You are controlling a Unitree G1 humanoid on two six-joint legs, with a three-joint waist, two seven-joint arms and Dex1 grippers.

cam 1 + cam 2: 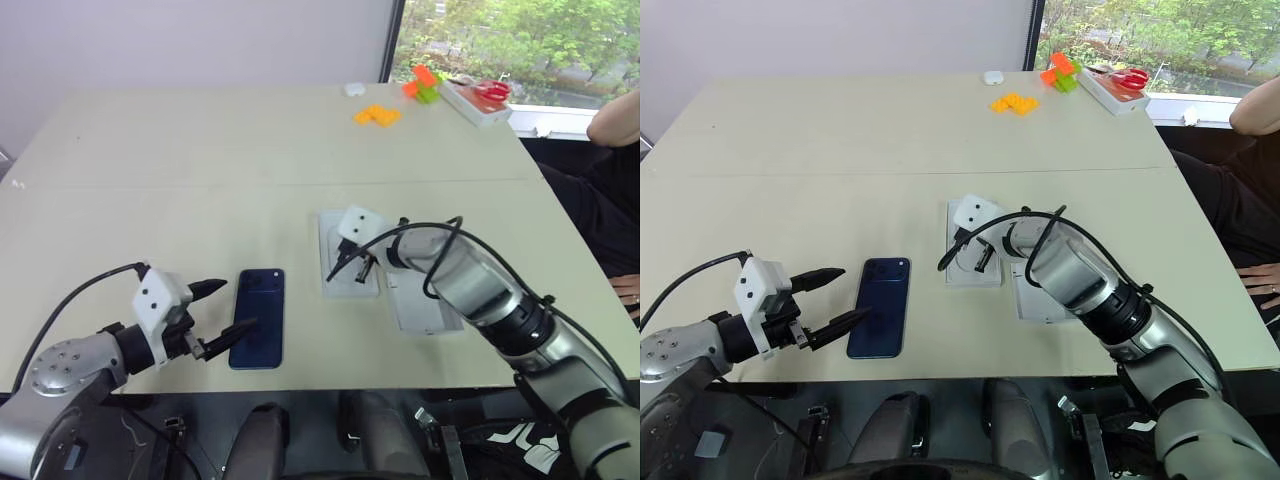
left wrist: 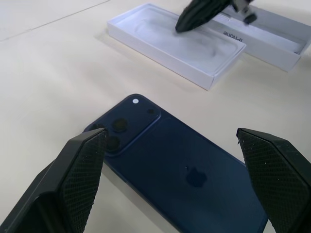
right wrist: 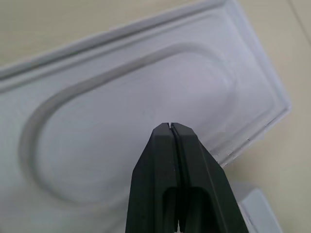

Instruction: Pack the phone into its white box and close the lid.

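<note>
1. Left gripper [image 1: 228, 306]: two black, cross-hatched pointed fingers, spread wide and holding nothing, straddling the near left edge of the phone. Risk: the fingers are set level with a thin slab lying flat, so a pinch could skid off its edge and push it rather than lift it.
2. Phone [image 1: 258, 317]: slim navy slab, glossy, rounded corners, lying back-up on the desk [image 1: 200, 170] with the raised camera cluster at its far end. Well left of the box parts, not yet packed. Risk: the slick glass may slip from hard fingertips.
3. Insert [image 1: 345, 262]: flat white moulded card with an oval hollow and raised rim, seated in a shallow white tray. Risk: while it remains there, the phone probably cannot seat.
4. Right gripper [image 1: 357, 268]: black fingers clenched together, empty, tips poised over the insert's hollow. Risk: shut tips may shove the light tray sideways.
5. Second white tray [image 1: 415, 305]: shallow cardboard, just right of the first, partly hidden by the right arm; lid or base, cannot tell.
6. Far right corner: orange and green blocks [image 1: 378, 115], close together.
</note>
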